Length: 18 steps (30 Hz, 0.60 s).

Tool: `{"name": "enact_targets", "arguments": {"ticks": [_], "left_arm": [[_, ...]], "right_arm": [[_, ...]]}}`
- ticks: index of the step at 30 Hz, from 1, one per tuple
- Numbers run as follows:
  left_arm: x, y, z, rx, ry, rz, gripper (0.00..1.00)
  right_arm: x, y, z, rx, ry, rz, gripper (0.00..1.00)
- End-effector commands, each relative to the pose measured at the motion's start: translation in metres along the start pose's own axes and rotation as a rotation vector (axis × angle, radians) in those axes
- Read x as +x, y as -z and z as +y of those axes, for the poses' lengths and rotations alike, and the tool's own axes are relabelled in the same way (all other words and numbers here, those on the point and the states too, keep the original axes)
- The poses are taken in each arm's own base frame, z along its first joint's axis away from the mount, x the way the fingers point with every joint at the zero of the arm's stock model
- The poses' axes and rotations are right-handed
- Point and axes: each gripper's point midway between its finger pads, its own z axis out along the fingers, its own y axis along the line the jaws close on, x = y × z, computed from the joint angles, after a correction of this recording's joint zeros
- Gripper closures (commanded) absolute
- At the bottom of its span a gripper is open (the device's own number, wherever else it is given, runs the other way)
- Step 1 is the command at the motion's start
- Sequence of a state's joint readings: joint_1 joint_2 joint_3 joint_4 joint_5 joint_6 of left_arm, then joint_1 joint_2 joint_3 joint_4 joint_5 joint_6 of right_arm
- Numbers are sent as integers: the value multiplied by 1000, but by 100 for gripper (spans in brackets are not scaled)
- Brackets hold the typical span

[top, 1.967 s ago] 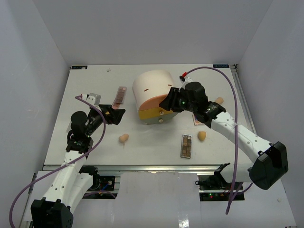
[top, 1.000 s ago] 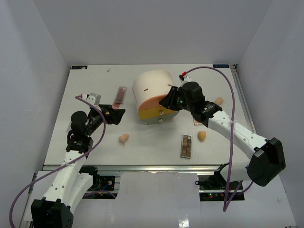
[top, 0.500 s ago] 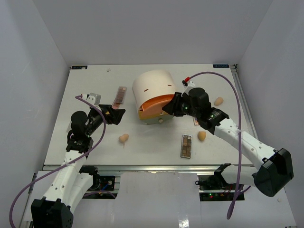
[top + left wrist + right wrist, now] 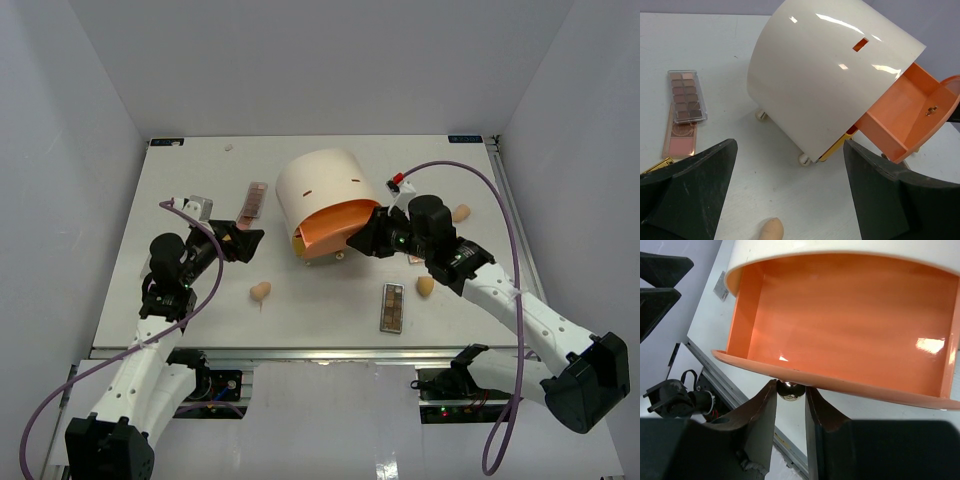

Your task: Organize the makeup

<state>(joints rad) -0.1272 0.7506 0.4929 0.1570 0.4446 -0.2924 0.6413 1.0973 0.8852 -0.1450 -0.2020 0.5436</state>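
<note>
One cream cylinder (image 4: 318, 185) stands on the counter (image 4: 200, 320), its orange drawer (image 4: 335, 225) out and empty. The right pincer (image 4: 372, 232) is clamped on the drawer's knob (image 4: 790, 388); the left pincer (image 4: 243, 240) is spread wide, holding nothing. The palettes (image 4: 254, 200) lie just beyond the left pincer, long axes pointing away, and a sponge (image 4: 260, 291) lies just nearer, so the left arm is closest.

You have three beige sponges: the front-left sponge (image 4: 260, 291), the front-right sponge (image 4: 425, 286) and the far-right sponge (image 4: 460, 212). You can count three palettes for certain: the brown palette (image 4: 686, 95) and the pink palette (image 4: 679, 142) together at the back left, plus the front palette (image 4: 392, 307). There is one cream cylinder (image 4: 320, 185), showing one open orange drawer (image 4: 900, 115). One small grey block (image 4: 200, 207) lies at the left.
</note>
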Motion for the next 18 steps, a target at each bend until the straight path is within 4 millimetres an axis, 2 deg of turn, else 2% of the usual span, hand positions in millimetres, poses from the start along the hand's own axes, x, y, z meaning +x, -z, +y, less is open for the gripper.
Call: {"name": "enact_targets", "arguments": {"ticks": [1, 11, 15, 18], "left_arm": [[-16, 0, -3, 4, -24, -27, 2], [-14, -2, -2, 6, -22, -17, 2], [-12, -3, -3, 16, -18, -9, 2], [-11, -3, -3, 18, -15, -2, 2]], "right_arm": [[0, 11, 16, -82, 56, 9, 74], [3, 23, 20, -109, 63, 39, 69], [3, 25, 16, -100, 71, 30, 55], [0, 27, 16, -110, 81, 19, 40]]}}
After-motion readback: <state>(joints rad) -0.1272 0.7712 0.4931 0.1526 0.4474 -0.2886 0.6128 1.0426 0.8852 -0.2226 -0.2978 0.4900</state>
